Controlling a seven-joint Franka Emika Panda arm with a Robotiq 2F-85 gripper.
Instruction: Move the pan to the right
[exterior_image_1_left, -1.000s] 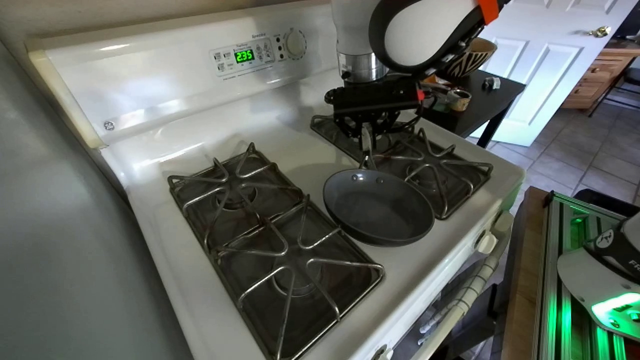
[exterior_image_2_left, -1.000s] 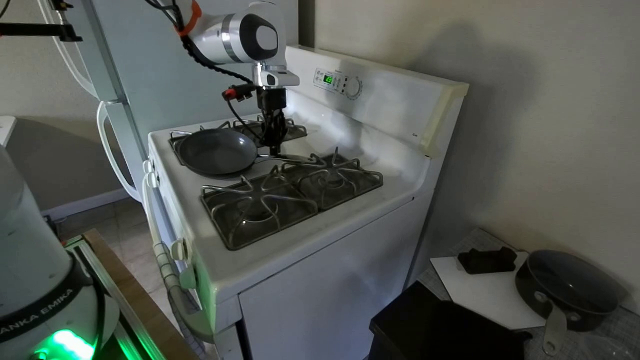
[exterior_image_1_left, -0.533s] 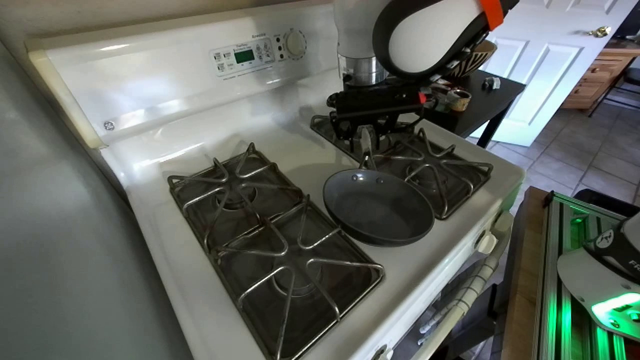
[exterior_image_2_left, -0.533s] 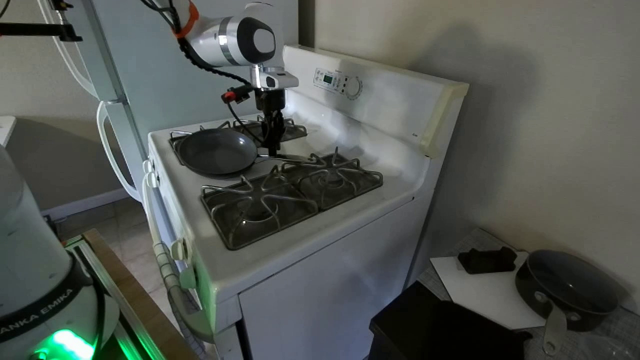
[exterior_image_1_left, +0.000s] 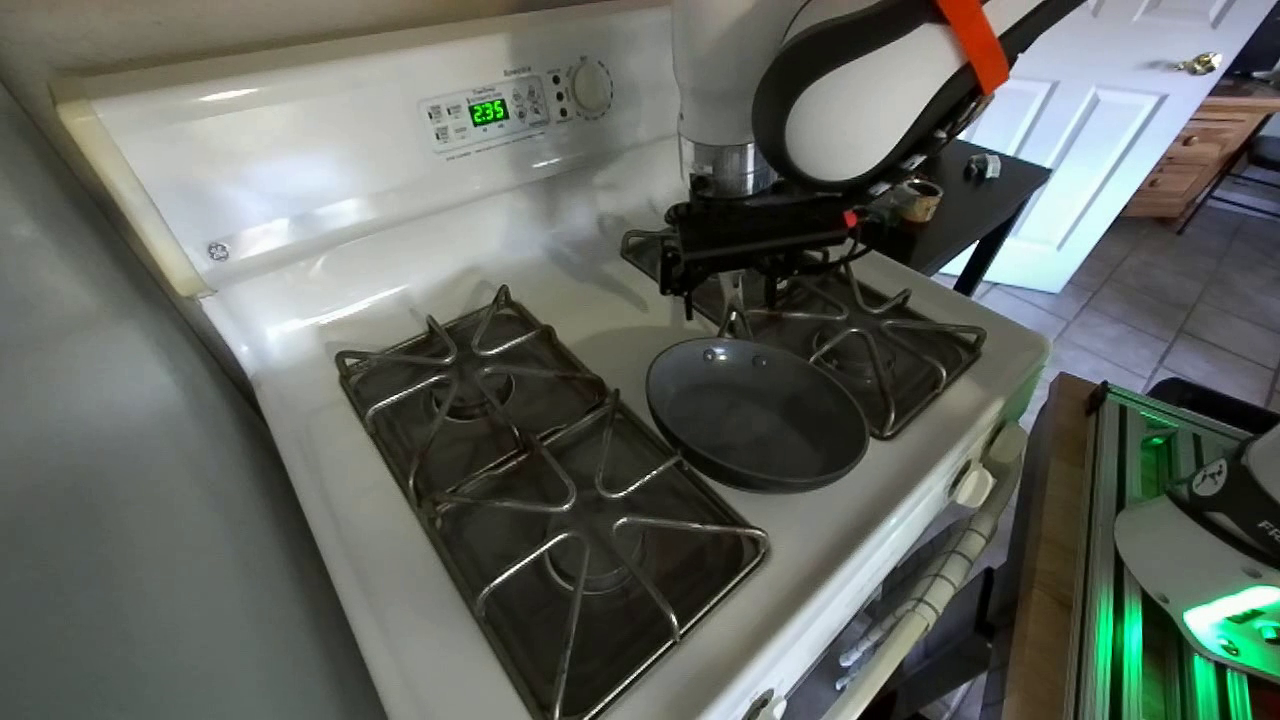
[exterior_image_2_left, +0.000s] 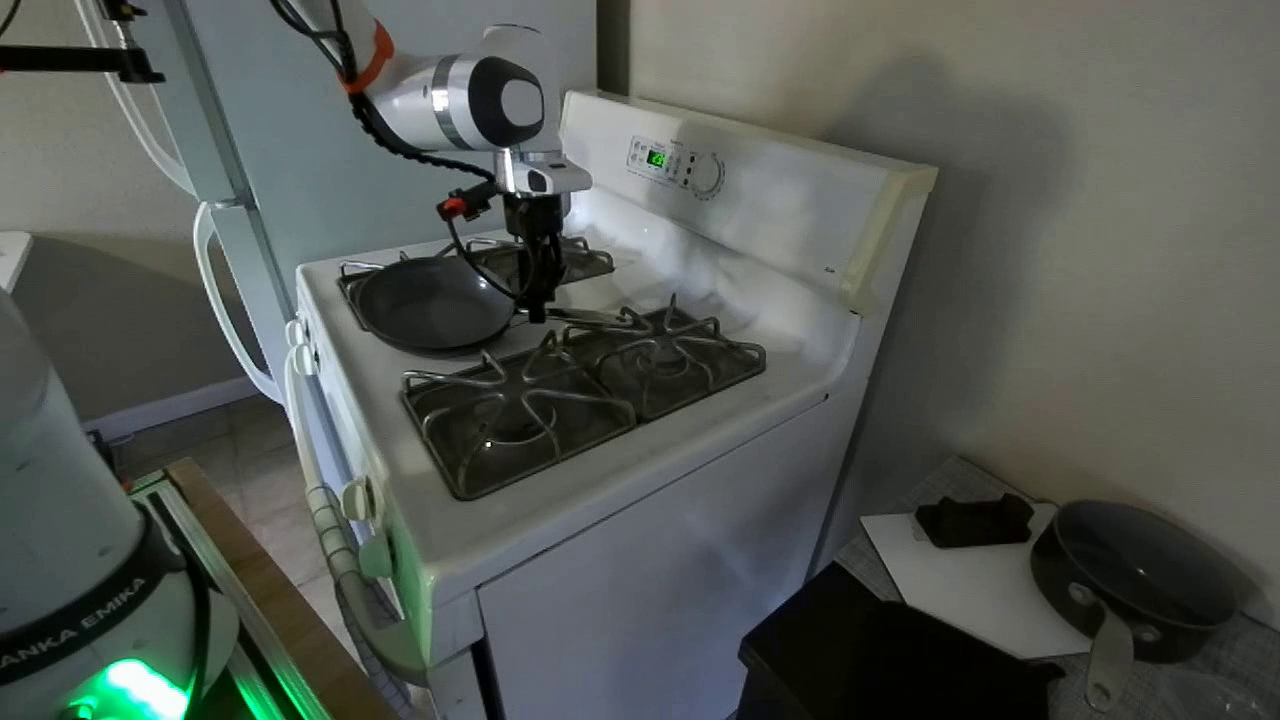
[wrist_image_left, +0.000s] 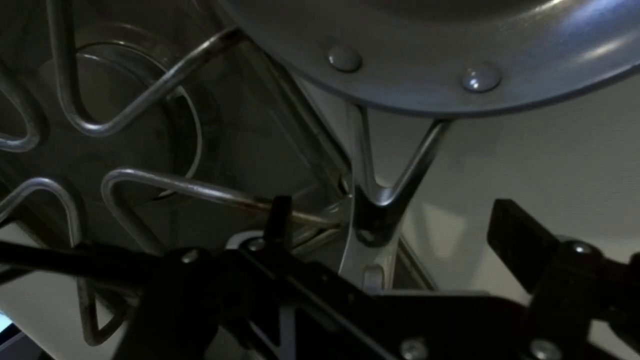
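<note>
In an exterior view, the dark grey frying pan (exterior_image_1_left: 757, 415) lies on the white gas range (exterior_image_1_left: 560, 262), between the two sets of burner grates (exterior_image_1_left: 690, 522); the Robotiq gripper (exterior_image_1_left: 729, 305) hangs over the pan's handle (exterior_image_1_left: 735, 320). In an exterior view, the refrigerator (exterior_image_2_left: 390, 170) stands behind the frying pan; a saucepan (exterior_image_2_left: 1130, 580) sits well apart from the pan, past the range's side panel. In the wrist view, the jaws are spread, one fingertip (wrist_image_left: 517, 235) on each side of the pan's forked metal handle, clear of it; two rivets (wrist_image_left: 344, 58) show inside the pan's rim.
</note>
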